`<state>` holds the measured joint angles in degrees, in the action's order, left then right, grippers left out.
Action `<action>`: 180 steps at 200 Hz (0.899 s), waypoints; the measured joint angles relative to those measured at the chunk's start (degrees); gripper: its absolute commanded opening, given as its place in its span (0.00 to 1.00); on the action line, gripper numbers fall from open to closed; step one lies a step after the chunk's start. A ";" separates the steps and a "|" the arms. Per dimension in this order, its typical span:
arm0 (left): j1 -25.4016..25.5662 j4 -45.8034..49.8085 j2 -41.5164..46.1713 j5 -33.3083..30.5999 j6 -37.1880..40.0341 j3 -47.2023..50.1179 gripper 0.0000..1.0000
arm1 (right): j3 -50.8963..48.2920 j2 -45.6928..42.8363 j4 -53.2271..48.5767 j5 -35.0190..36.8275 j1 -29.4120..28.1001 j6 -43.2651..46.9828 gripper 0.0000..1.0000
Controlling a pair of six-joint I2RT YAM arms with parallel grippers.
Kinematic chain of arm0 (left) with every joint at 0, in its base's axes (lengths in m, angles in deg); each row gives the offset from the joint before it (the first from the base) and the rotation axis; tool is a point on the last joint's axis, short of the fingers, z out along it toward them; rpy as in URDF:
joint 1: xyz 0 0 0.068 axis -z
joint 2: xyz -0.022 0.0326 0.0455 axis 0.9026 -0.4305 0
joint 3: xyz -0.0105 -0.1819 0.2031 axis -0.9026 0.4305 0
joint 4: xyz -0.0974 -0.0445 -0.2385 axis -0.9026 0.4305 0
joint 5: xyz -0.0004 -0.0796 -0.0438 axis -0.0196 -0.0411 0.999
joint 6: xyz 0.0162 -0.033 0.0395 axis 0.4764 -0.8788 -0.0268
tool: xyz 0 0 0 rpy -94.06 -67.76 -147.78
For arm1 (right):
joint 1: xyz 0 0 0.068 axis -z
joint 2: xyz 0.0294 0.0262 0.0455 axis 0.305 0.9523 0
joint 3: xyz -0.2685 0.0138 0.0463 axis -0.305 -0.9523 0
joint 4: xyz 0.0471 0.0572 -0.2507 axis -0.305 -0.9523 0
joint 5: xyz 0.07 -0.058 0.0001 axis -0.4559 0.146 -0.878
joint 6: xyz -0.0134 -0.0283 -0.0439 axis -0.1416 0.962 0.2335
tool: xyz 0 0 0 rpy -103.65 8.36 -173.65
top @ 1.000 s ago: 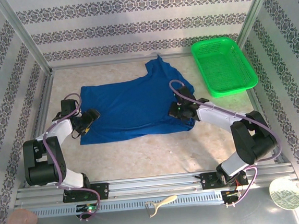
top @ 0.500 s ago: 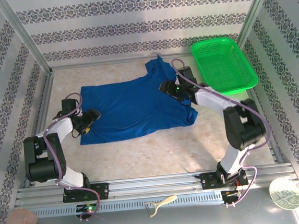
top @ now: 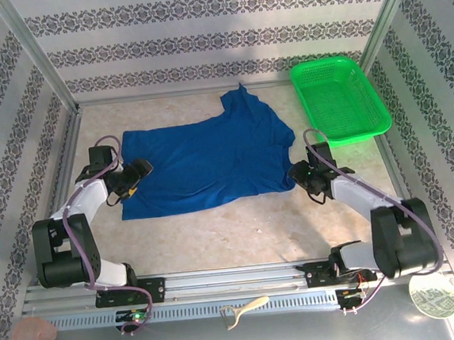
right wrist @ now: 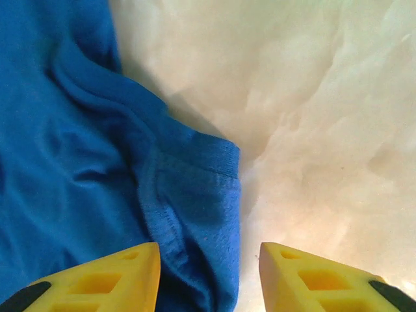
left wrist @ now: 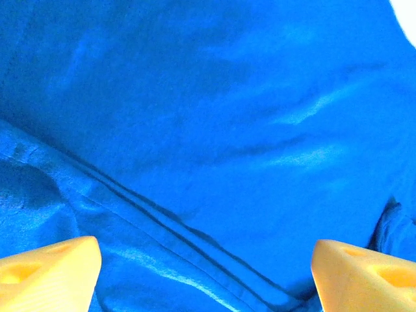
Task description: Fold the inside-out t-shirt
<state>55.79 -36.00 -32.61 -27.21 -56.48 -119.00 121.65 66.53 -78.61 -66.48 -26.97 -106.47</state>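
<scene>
The left jaws gape empty over the 9 o'clock edge of the shirt [top: 206, 160] spread on the table [top: 240, 224], while the right jaws, having released its 2 o'clock sleeve [top: 282, 133], gape at its 4 o'clock corner: not yet flat for folding.

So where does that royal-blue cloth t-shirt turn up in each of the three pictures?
Top external: royal-blue cloth t-shirt spread out in the middle, left of the green plastic basket.
Left wrist: centre, a stitched seam running diagonally below.
Right wrist: its hemmed corner takes the left half.
Shared landmark: the pale marbled tabletop, bare on the right wrist view's right.
</scene>
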 measured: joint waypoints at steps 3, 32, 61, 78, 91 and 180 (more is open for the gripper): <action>0.00 0.00 -0.31 0.07 0.00 0.00 0.84 | 0.26 0.81 0.15 -0.11 -0.07 -0.13 0.47; 0.04 -0.15 -3.93 0.13 0.00 0.00 0.85 | 3.87 7.56 1.95 -0.57 -0.72 -0.35 0.47; 0.04 -1.11 -6.71 0.26 0.00 0.02 0.85 | 5.97 11.67 4.09 -0.96 -1.22 -1.05 0.16; 0.04 -2.03 -8.04 0.31 -0.02 0.02 0.85 | 5.49 12.79 4.68 -1.07 -1.46 -1.84 0.00; 0.04 -2.91 -8.22 0.31 -0.04 0.00 0.85 | 3.56 11.67 6.08 -1.01 -1.55 -2.40 0.00; 0.13 -3.54 -7.50 -1.11 0.00 0.68 0.86 | -21.88 -42.34 -12.70 3.54 -1.55 -17.14 0.00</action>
<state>55.92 -39.54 -40.11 -28.33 -56.48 -118.33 99.77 24.20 -91.31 -62.94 -28.52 -123.61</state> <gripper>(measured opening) 0.853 0.053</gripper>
